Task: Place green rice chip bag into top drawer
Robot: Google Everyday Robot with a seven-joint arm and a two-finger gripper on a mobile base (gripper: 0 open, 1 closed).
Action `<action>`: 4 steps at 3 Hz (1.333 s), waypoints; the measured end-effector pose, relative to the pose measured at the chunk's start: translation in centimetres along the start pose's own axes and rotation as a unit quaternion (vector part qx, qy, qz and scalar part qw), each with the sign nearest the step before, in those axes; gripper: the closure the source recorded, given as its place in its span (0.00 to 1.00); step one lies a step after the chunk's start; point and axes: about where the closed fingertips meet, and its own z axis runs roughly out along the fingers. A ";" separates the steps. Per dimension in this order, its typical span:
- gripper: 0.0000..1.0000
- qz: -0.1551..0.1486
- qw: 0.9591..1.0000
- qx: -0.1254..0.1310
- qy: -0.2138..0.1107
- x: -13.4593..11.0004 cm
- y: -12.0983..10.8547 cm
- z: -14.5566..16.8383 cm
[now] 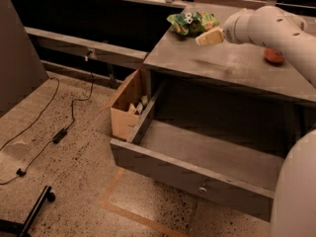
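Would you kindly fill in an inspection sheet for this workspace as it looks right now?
Surface: grey table top.
Job's things: green rice chip bag at the table's far left corner; top drawer pulled open, nothing seen inside.
Clutter: apple partly behind the arm; cardboard box on the floor beside the drawer.
Grippers: gripper over the table, just right of the bag.
Cables: black cable on the floor.
Surroundings: speckled floor.

Rice chip bag sits at the far-left corner of the counter. End effector just right of it, over the counter. Apple further right, partly behind the arm. Top drawer juts out below the counter's front. Cardboard box on the floor against the drawer's left side; cable further left.
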 end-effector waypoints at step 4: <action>0.00 0.071 0.996 0.030 -0.045 0.1 -0.5 9.1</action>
